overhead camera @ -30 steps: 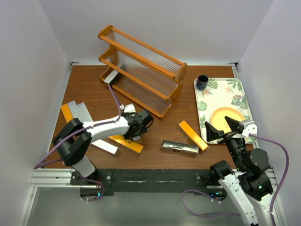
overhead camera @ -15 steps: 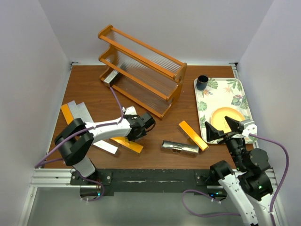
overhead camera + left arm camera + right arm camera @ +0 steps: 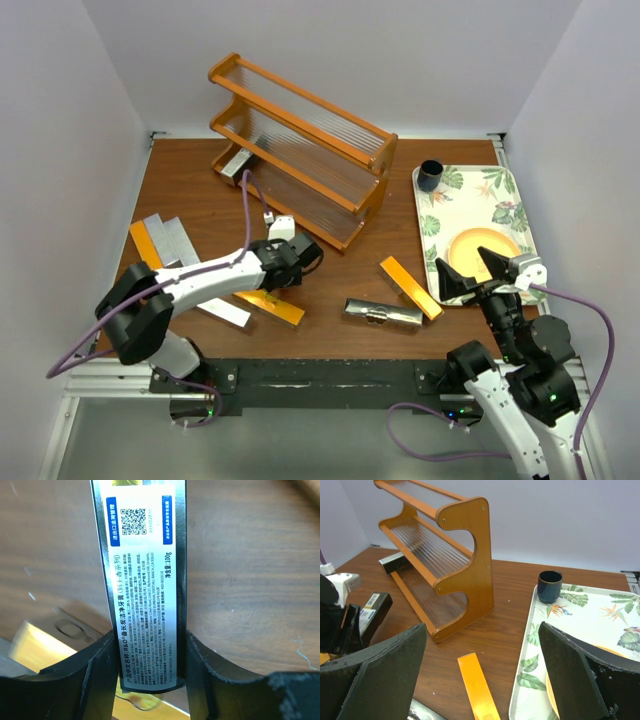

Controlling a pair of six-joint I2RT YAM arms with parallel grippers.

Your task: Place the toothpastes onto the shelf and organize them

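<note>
My left gripper (image 3: 288, 256) is shut on a silver-and-dark toothpaste carton (image 3: 142, 580) with a white printed label, and holds it just in front of the shelf (image 3: 300, 150). The held carton also shows in the right wrist view (image 3: 374, 609). One silver carton (image 3: 235, 163) lies at the left end of the shelf's bottom tier. Orange cartons (image 3: 410, 287) (image 3: 268, 305) (image 3: 143, 240) and silver cartons (image 3: 383, 313) (image 3: 175, 238) (image 3: 222, 312) lie on the table. My right gripper (image 3: 470, 270) is open and empty, by the tray's near left corner.
A leaf-patterned tray (image 3: 500, 190) stands at the right, with a dark cup (image 3: 430, 175) and a yellow plate (image 3: 482, 246) on it. White walls close in the table on three sides. The shelf stands askew at the back.
My left gripper has shifted slightly left and towards the shelf with the carton in it, and the arm's elbow has swung left. The right arm has not moved.
</note>
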